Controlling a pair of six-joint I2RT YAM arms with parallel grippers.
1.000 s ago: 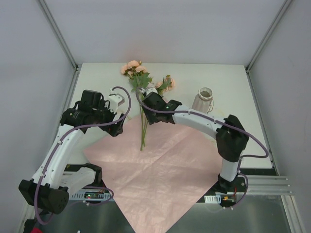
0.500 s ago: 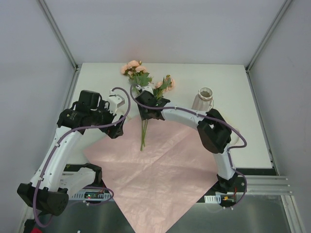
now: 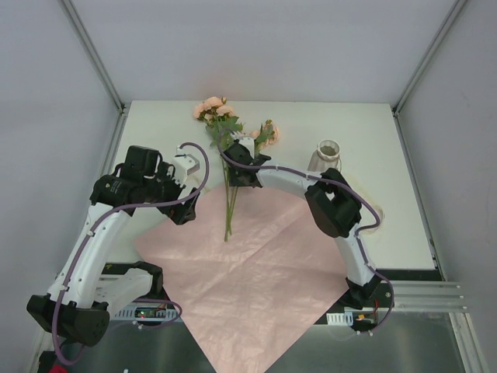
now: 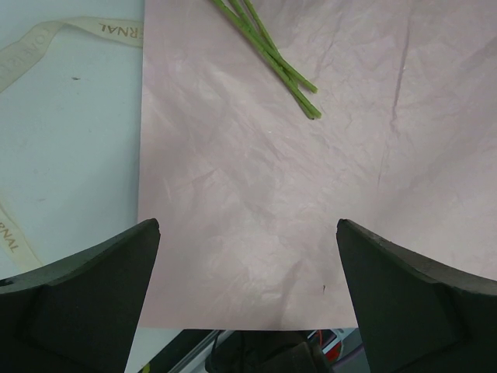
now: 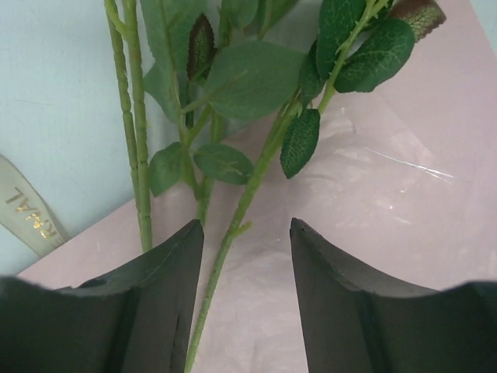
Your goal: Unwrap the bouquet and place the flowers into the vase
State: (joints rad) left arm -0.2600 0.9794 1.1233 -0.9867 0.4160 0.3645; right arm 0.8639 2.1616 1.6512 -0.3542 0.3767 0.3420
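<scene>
The bouquet lies unwrapped: the pink paper sheet point(image 3: 256, 272) is spread flat on the table. The flowers point(image 3: 213, 110), peach-pink roses with green leaves, lie at its far corner, and their stems point(image 3: 228, 210) run back onto the paper. My right gripper point(image 3: 233, 152) is low over the stems just below the leaves. It is open, with one stem point(image 5: 233, 229) between its fingers point(image 5: 247, 224), close to the left finger. My left gripper point(image 3: 183, 208) hovers wide open over the paper point(image 4: 247, 225), with the stem ends point(image 4: 299, 85) ahead of it. The off-white vase point(image 3: 326, 158) stands upright to the right.
A cream ribbon point(image 4: 62, 35) lies loose on the white table left of the paper; a piece of it point(image 5: 23, 206) shows beside the stems. The paper's near corner hangs past the table's front edge over the metal base point(image 3: 404, 342). Grey walls enclose the table.
My right gripper has moved down to the stems, its arm folding in, and its jaws have narrowed around a stem. The left arm has barely shifted.
</scene>
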